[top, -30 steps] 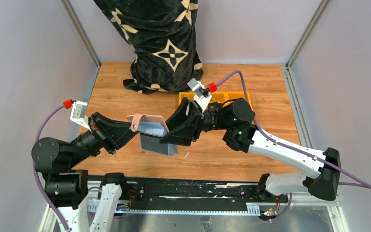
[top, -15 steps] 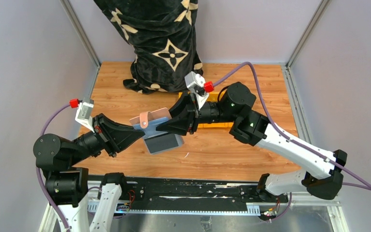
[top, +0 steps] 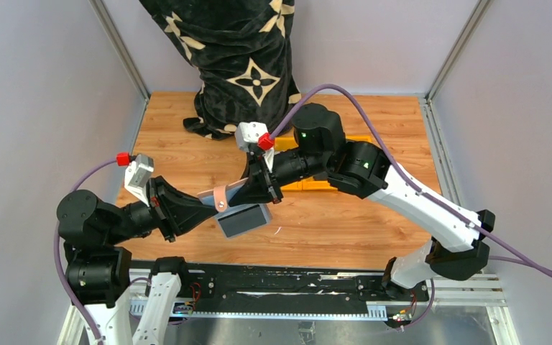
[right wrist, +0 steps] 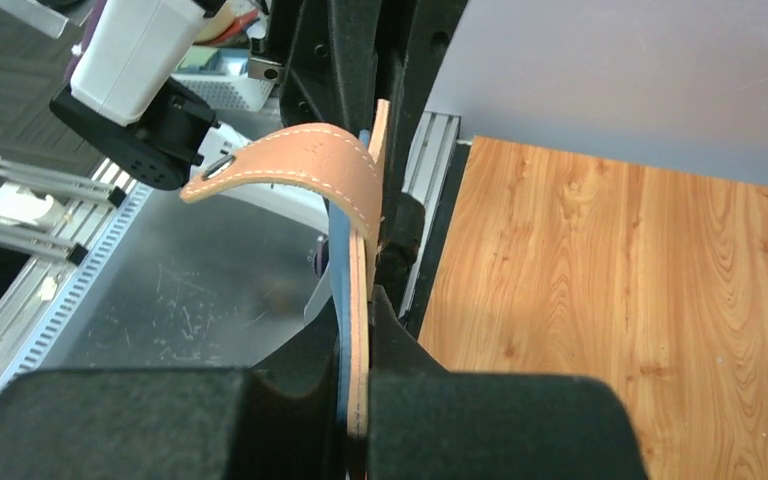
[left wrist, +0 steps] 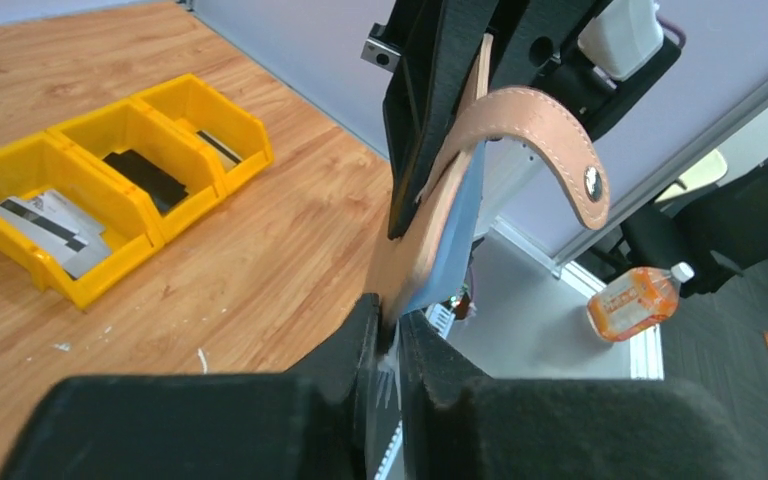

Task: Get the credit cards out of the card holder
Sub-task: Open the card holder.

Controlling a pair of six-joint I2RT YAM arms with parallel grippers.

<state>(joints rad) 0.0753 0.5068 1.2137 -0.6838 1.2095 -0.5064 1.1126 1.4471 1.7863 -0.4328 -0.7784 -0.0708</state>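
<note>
Both grippers hold the brown card holder [top: 224, 192] in the air above the table's near middle. It stands edge-on in the left wrist view [left wrist: 428, 225] and in the right wrist view [right wrist: 361, 290]. Its strap [left wrist: 550, 130] with a small stud curls free. A pale blue credit card [right wrist: 340, 262] lies flat against its face, also seen from the left wrist [left wrist: 457, 240]. A greyish panel [top: 243, 219] hangs under it; I cannot tell whether it is a flap or a card. My left gripper [left wrist: 390, 325] is starting to open at its lower edge. My right gripper [right wrist: 358, 325] is shut on holder and card.
A yellow three-compartment bin [left wrist: 95, 288] stands behind the right arm, partly hidden in the top view [top: 303, 185]. It holds a black flat item [left wrist: 145, 175] and grey-white cards [left wrist: 55, 220]. A black patterned cloth [top: 237, 65] hangs at the table's far edge.
The right arm swung left and its wrist turned. The card holder moved lower and nearer and turned more edge-on. The right gripper closed on it and the left one began to open.
</note>
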